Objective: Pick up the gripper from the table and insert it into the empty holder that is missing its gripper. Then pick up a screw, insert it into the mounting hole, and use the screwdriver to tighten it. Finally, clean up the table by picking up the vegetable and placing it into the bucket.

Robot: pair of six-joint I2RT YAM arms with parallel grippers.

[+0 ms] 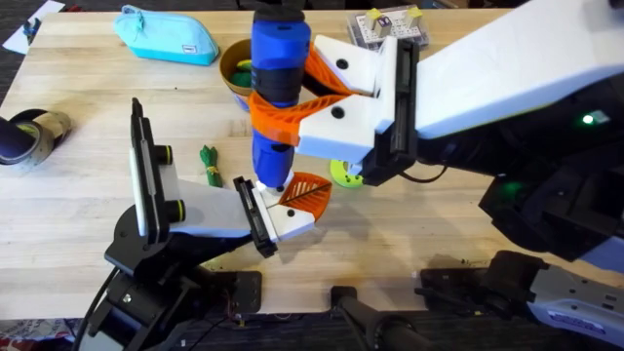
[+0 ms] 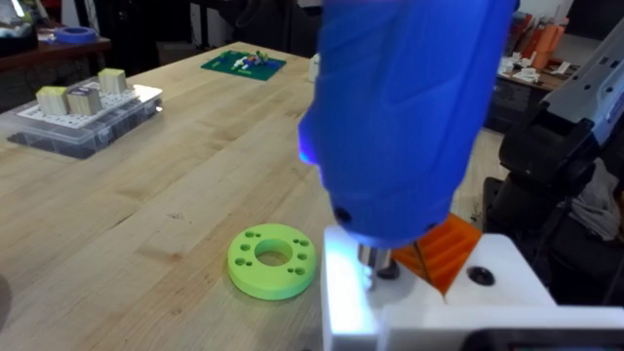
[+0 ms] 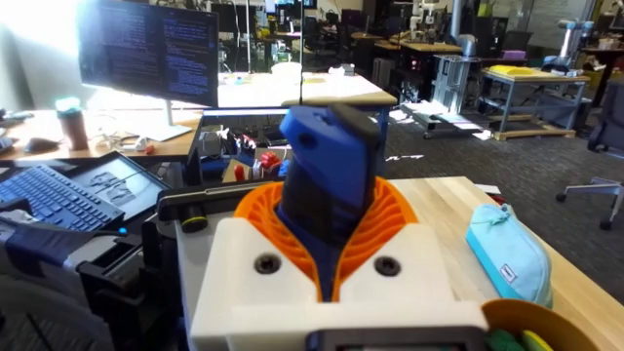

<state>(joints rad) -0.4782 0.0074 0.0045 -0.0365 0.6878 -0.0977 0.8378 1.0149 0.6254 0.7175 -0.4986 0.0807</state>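
The wooden table (image 1: 88, 117) carries everything here, and the screwdriver serves as the landmark. The right arm reaches in from the lower right, and its gripper (image 1: 336, 96) is clenched on the screwdriver (image 1: 278, 58). The screwdriver stands upright, tip down, and its white end (image 1: 270, 175) sits right on the holder (image 1: 283, 219). In the left wrist view the metal bit (image 2: 375, 261) meets the holder's white top.

The left arm comes up from the lower left of the screwdriver. Its gripper (image 1: 249, 216) includes the holder, which lies directly under the screwdriver's tip. The small orange gripper piece (image 1: 307, 192) is already seated in the holder, just beside the tip.

Behind the screwdriver stands the bucket (image 1: 234, 68), partly hidden by the blue body. Farther back and to the left of it lies a light-blue pouch (image 1: 166, 35). A clear parts box (image 1: 385, 27) rests at the far edge, right of the screwdriver.

A lime-green disc (image 1: 343, 175) with holes lies just right of the tip, close to the holder. The vegetable (image 1: 210, 164) lies on the table left of the screwdriver, well apart from the bucket.
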